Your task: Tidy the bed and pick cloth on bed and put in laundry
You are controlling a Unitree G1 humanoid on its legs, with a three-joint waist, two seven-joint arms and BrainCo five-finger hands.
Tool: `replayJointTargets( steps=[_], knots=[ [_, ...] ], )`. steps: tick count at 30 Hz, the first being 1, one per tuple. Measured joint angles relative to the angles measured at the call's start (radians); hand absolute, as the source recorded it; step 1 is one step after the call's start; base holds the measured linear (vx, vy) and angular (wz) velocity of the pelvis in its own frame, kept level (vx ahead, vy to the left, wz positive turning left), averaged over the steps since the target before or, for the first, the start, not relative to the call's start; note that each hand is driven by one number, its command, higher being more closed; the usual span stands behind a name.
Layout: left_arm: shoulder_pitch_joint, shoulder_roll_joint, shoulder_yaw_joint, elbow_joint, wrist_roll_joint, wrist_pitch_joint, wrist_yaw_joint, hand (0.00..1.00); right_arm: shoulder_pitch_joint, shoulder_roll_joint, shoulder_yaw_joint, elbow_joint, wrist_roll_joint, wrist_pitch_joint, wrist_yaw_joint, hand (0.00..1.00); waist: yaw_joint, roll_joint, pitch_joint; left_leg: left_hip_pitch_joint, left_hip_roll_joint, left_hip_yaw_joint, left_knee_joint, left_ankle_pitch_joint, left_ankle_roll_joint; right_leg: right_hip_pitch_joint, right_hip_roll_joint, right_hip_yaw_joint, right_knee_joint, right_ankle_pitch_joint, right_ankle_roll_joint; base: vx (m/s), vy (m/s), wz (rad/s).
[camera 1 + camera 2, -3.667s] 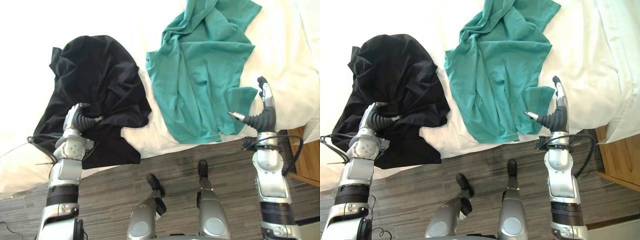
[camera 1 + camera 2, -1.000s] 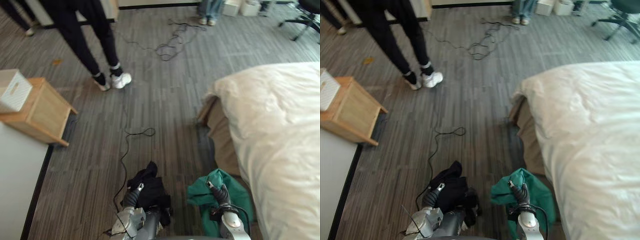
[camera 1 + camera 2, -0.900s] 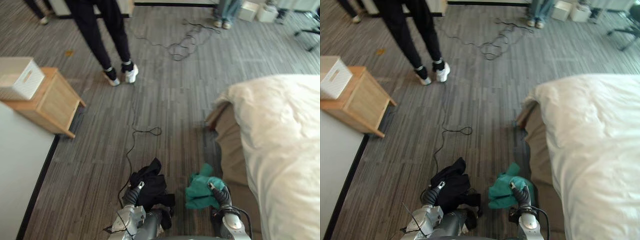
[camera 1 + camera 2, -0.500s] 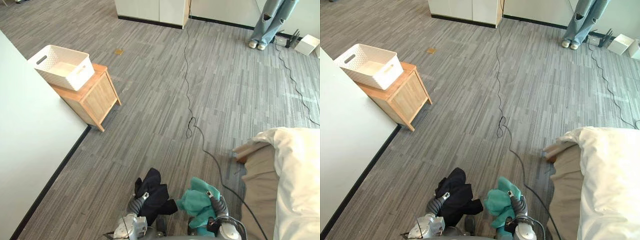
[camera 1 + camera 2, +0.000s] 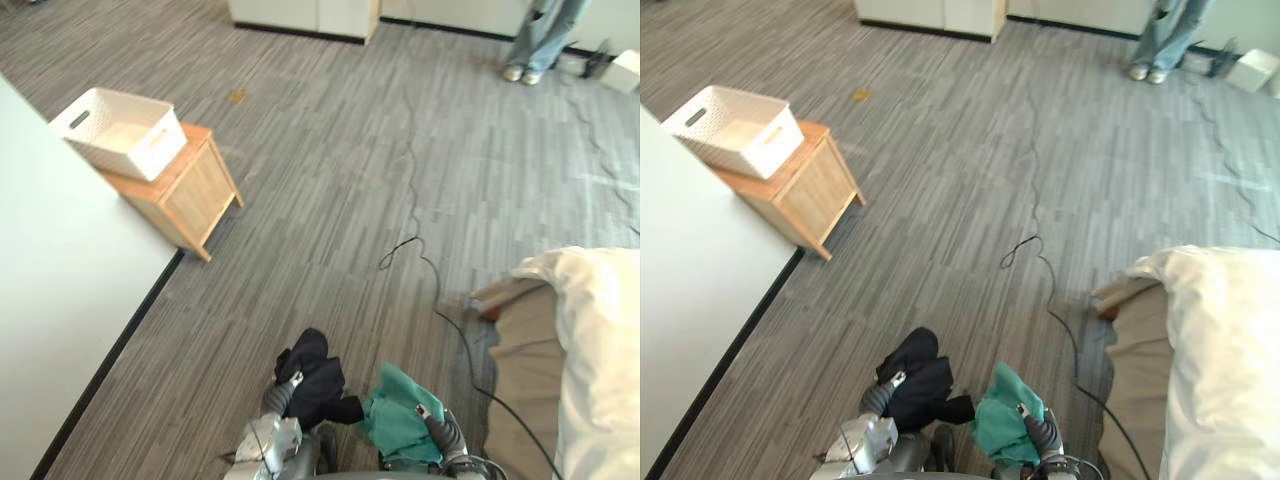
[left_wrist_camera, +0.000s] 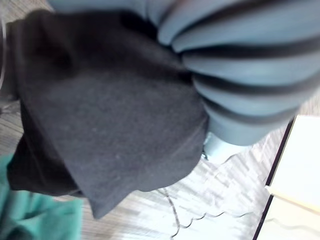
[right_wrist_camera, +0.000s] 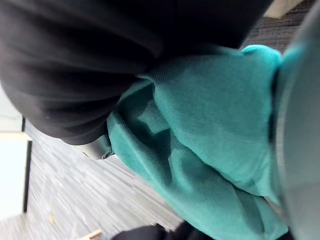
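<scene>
One white basket (image 5: 158,150) sits on one wooden stand (image 5: 190,195) in the upper left of the eye views. It has a handle slot in its near end, and its inside shows a pale bottom with no cloth in sight. There are two cloths, one per hand, and both are off the bed (image 5: 600,340) and at the bottom centre of the frame, above the grey plank floor (image 5: 330,200). The left hand (image 5: 280,396) has the black cloth (image 5: 318,378) bunched in its grip, with the thumb lying over the top of the wad and the fingers buried beneath it. The right hand (image 5: 440,432) clutches the teal cloth (image 5: 393,425) the same way, thumb on top. The two bundles touch side by side, the black one to the left of the teal. In the left wrist view the black cloth hangs just past the ribbed cover, with a scrap of teal in the corner. In the right wrist view the teal cloth is bunched against the hand, with the dark ribbed cover pressed to it. One corner of the bed shows at the right edge, with white bedding over a tan base, well apart from the basket. At the upper right stand one person's legs (image 5: 535,40) in jeans and pale shoes, with one white box (image 5: 628,70) beside them. A pale cabinet (image 5: 300,15) runs along the top edge.
</scene>
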Motion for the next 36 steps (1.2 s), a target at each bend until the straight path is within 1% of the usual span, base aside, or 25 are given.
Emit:
replayJointTargets(
  steps=[1, 2, 3, 6, 7, 8, 9, 11, 12, 14, 16, 17, 18, 19, 21, 22, 23, 24, 25, 26, 28, 30, 33, 34, 36],
  knots=[
    [0.003, -0.004, -0.002, 0.000, 0.000, 0.000, 0.000, 1.00, -0.003, -0.002, 0.007, 0.000, -0.003, 0.000, 0.001, 1.00, 0.002, 0.000, 0.000, -0.006, -0.001, 0.001, -0.047, 0.005, -0.003, 0.010, -0.006, 0.000, -0.003, -0.009, 0.005, 0.36, 0.114, -0.04],
    [0.005, -0.008, -0.012, -0.001, 0.001, 0.000, 0.000, 1.00, -0.008, -0.005, 0.020, -0.001, -0.024, 0.001, 0.001, 1.00, 0.008, -0.008, 0.003, -0.014, -0.004, 0.012, -0.095, 0.058, 0.020, 0.030, -0.028, -0.003, 0.001, -0.039, 0.025, 0.37, 0.115, -0.08],
    [0.014, -0.014, -0.027, -0.006, 0.003, 0.001, 0.000, 1.00, -0.005, -0.007, 0.029, -0.002, -0.036, 0.002, 0.003, 1.00, 0.023, -0.012, -0.010, 0.001, -0.021, 0.037, -0.111, 0.117, 0.086, 0.037, -0.050, -0.001, 0.012, -0.069, 0.036, 0.41, 0.123, -0.02],
    [0.019, -0.029, -0.034, -0.049, 0.005, 0.002, 0.003, 1.00, 0.014, 0.001, 0.043, -0.043, -0.073, 0.003, 0.004, 1.00, 0.022, -0.034, -0.010, 0.019, -0.080, 0.036, -0.089, 0.050, 0.146, -0.019, -0.110, 0.009, 0.198, -0.110, 0.093, 0.60, 0.144, 0.28],
    [0.018, -0.026, -0.038, -0.051, 0.010, 0.002, 0.003, 1.00, 0.016, 0.016, 0.042, -0.044, -0.090, 0.003, 0.004, 1.00, 0.016, -0.050, -0.002, 0.093, -0.105, 0.024, -0.124, 0.030, 0.148, -0.095, -0.135, 0.037, 0.460, -0.110, 0.113, 0.58, 0.180, 0.23],
    [0.018, -0.021, -0.039, -0.050, 0.010, 0.002, 0.003, 1.00, 0.016, 0.026, 0.042, -0.044, -0.100, 0.003, 0.003, 1.00, 0.014, -0.060, 0.005, 0.138, -0.116, 0.019, -0.150, 0.025, 0.149, -0.134, -0.148, 0.055, 0.584, -0.088, 0.131, 0.69, 0.175, 0.37],
    [0.018, -0.006, -0.043, -0.050, 0.012, 0.004, 0.010, 1.00, 0.017, 0.040, 0.044, -0.047, -0.113, 0.003, 0.003, 1.00, -0.006, -0.077, 0.014, 0.231, -0.135, -0.011, -0.201, 0.012, 0.155, -0.207, -0.144, 0.092, 0.851, -0.065, 0.138, 0.56, 0.066, 0.49],
    [0.013, 0.009, -0.062, -0.049, 0.018, 0.004, 0.025, 1.00, 0.027, 0.045, 0.060, -0.077, -0.114, 0.002, 0.003, 1.00, -0.038, -0.075, 0.015, 0.327, -0.136, -0.061, -0.254, 0.007, 0.155, -0.284, -0.124, 0.083, 1.060, -0.083, 0.108, 0.50, 0.008, 0.64],
    [-0.002, 0.010, -0.071, -0.049, 0.042, 0.003, 0.032, 1.00, 0.043, 0.046, 0.062, -0.127, -0.115, -0.008, 0.002, 1.00, -0.060, -0.056, 0.027, 0.411, -0.115, -0.093, -0.304, 0.007, 0.154, -0.363, -0.092, 0.049, 1.114, -0.112, 0.059, 0.43, -0.040, 0.53],
    [-0.017, 0.013, -0.085, -0.039, 0.057, 0.001, 0.044, 1.00, 0.044, 0.049, 0.067, -0.157, -0.123, -0.012, 0.002, 1.00, -0.087, -0.038, 0.039, 0.468, -0.088, -0.119, -0.318, 0.007, 0.154, -0.457, -0.092, -0.037, 1.045, -0.151, 0.008, 0.59, -0.112, 0.56],
    [-0.046, 0.017, -0.100, -0.036, 0.061, 0.000, 0.046, 1.00, 0.037, 0.044, 0.079, -0.180, -0.146, -0.025, 0.003, 1.00, -0.093, -0.006, 0.055, 0.512, -0.046, -0.126, -0.316, -0.011, 0.099, -0.545, -0.080, -0.099, 0.870, -0.170, -0.010, 0.56, -0.163, 0.37],
    [-0.054, 0.016, -0.104, -0.036, 0.064, -0.003, 0.046, 1.00, 0.050, 0.026, 0.087, -0.217, -0.154, -0.029, 0.004, 1.00, -0.097, 0.019, 0.066, 0.546, -0.007, -0.128, -0.315, -0.042, 0.043, -0.586, -0.050, -0.098, 0.699, -0.143, -0.023, 0.61, -0.218, 0.26],
    [-0.057, 0.017, -0.104, -0.035, 0.068, -0.004, 0.046, 1.00, 0.052, 0.020, 0.094, -0.228, -0.154, -0.032, 0.005, 1.00, -0.100, 0.022, 0.067, 0.563, 0.011, -0.127, -0.316, -0.059, 0.014, -0.605, -0.034, -0.085, 0.606, -0.104, -0.028, 0.78, -0.310, 0.41],
    [-0.066, 0.017, -0.104, -0.020, 0.077, -0.010, 0.045, 1.00, 0.049, 0.022, 0.107, -0.235, -0.155, -0.032, 0.004, 1.00, -0.107, 0.018, 0.065, 0.609, 0.047, -0.121, -0.315, -0.095, -0.048, -0.632, 0.001, -0.040, 0.345, 0.056, -0.036, 0.71, -0.311, 0.39],
    [-0.063, 0.019, -0.101, -0.014, 0.080, -0.011, 0.044, 1.00, 0.048, 0.024, 0.124, -0.234, -0.162, -0.027, 0.004, 1.00, -0.117, 0.012, 0.061, 0.670, 0.075, -0.119, -0.317, -0.122, -0.095, -0.624, 0.019, -0.004, 0.187, 0.325, -0.068, 0.77, -0.349, 0.14],
    [-0.084, -0.006, -0.088, 0.019, 0.079, -0.012, 0.048, 1.00, 0.001, 0.021, 0.123, -0.235, -0.185, -0.024, 0.002, 1.00, -0.106, 0.071, 0.068, 0.689, 0.145, -0.106, -0.295, -0.103, -0.136, -0.649, 0.078, -0.013, 0.289, 0.333, -0.072, 0.76, -0.308, -0.07],
    [-0.104, -0.006, -0.086, 0.021, 0.080, -0.013, 0.045, 1.00, -0.033, 0.034, 0.115, -0.214, -0.192, -0.019, 0.000, 1.00, -0.122, 0.078, 0.070, 0.664, 0.153, -0.115, -0.256, -0.031, -0.188, -0.679, 0.073, -0.012, 0.385, 0.249, -0.080, 0.74, -0.320, -0.05],
    [-0.107, -0.017, -0.082, 0.023, 0.079, -0.015, 0.045, 1.00, -0.058, 0.038, 0.113, -0.185, -0.208, -0.006, 0.001, 1.00, -0.128, 0.078, 0.071, 0.646, 0.146, -0.124, -0.171, 0.097, -0.114, -0.668, 0.064, -0.022, 0.469, 0.159, -0.089, 0.73, -0.381, 0.29],
    [-0.093, -0.026, -0.070, 0.024, 0.078, -0.018, 0.042, 1.00, -0.082, 0.036, 0.119, -0.150, -0.234, -0.003, 0.001, 1.00, -0.130, 0.078, 0.072, 0.590, 0.156, -0.132, -0.024, 0.291, -0.049, -0.594, 0.064, -0.031, 0.466, 0.101, -0.097, 0.73, -0.413, 0.18],
    [-0.081, -0.026, -0.063, 0.023, 0.078, -0.021, 0.041, 1.00, -0.095, 0.035, 0.120, -0.131, -0.240, -0.002, 0.001, 1.00, -0.125, 0.077, 0.072, 0.558, 0.161, -0.139, 0.049, 0.425, -0.011, -0.546, 0.067, -0.034, 0.442, 0.080, -0.102, 0.73, -0.387, 0.20],
    [-0.068, -0.031, -0.056, 0.019, 0.066, -0.023, 0.038, 1.00, -0.131, 0.027, 0.115, -0.089, -0.253, 0.004, -0.004, 1.00, -0.111, 0.083, 0.075, 0.391, 0.222, -0.145, 0.438, 0.342, 0.031, -0.400, 0.097, -0.046, 0.346, 0.052, -0.122, 0.67, -0.327, 0.11],
    [-0.054, -0.035, -0.056, 0.009, 0.058, -0.018, 0.020, 1.00, -0.171, 0.014, 0.095, -0.059, -0.251, 0.013, -0.026, 1.00, -0.054, 0.079, 0.078, 0.191, 0.230, -0.144, 0.721, 0.182, 0.005, -0.239, 0.143, -0.024, 0.236, 0.035, -0.145, 0.66, -0.310, -0.30],
    [-0.026, -0.039, -0.056, -0.012, 0.057, -0.017, 0.018, 1.00, -0.215, 0.014, 0.086, -0.026, -0.232, 0.022, -0.042, 1.00, -0.030, 0.078, 0.084, 0.038, 0.174, -0.134, 0.716, 0.108, -0.049, -0.111, 0.156, -0.017, 0.137, -0.001, -0.138, 0.52, -0.155, -0.18],
    [-0.019, -0.045, -0.057, -0.015, 0.056, -0.010, 0.015, 1.00, -0.245, 0.022, 0.074, 0.001, -0.219, 0.034, -0.045, 1.00, -0.024, 0.072, 0.087, -0.019, 0.139, -0.104, 0.612, 0.072, -0.077, -0.050, 0.153, -0.018, 0.096, -0.019, -0.137, 0.50, -0.114, 0.06],
    [-0.014, -0.059, -0.059, -0.023, 0.057, -0.006, -0.009, 1.00, -0.283, 0.027, 0.071, 0.026, -0.211, 0.039, -0.046, 1.00, 0.004, 0.062, 0.092, -0.077, 0.126, 0.070, 0.386, 0.043, -0.030, 0.045, 0.147, -0.029, 0.044, -0.064, -0.121, 0.52, -0.092, 0.13]
  ],
)
